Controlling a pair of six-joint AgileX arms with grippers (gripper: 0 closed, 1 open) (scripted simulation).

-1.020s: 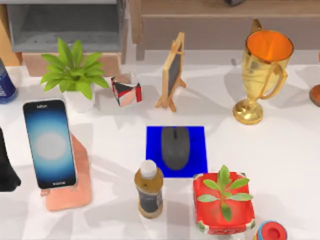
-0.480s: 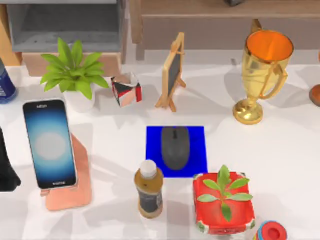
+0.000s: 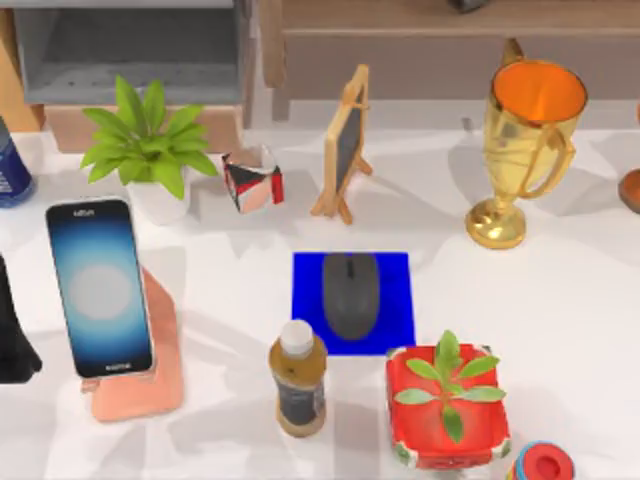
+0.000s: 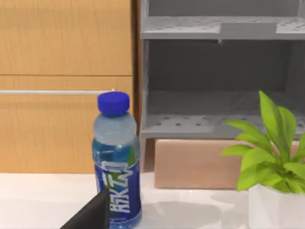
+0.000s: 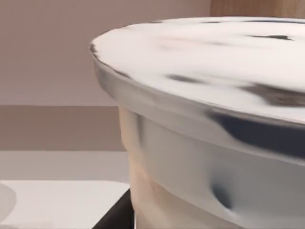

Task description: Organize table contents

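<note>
Top view: you have the computer mouse (image 3: 351, 294) centred on the blue pad (image 3: 398, 275) mid-table (image 3: 570, 300), the smartphone (image 3: 98, 287) propped on a pink stand (image 3: 150, 385) at the left, and the left arm (image 3: 15, 340) dark at the left edge. The brown bottle (image 3: 298, 378) just beside the pad could topple under a careless reach. Left wrist view: blue-capped bottle (image 4: 116, 157), potted plant (image 4: 271, 157), grey shelf (image 4: 219, 71); finger state, cannot tell. Right wrist view: a pale rimmed container (image 5: 209, 129) close up; finger state, cannot tell.
</note>
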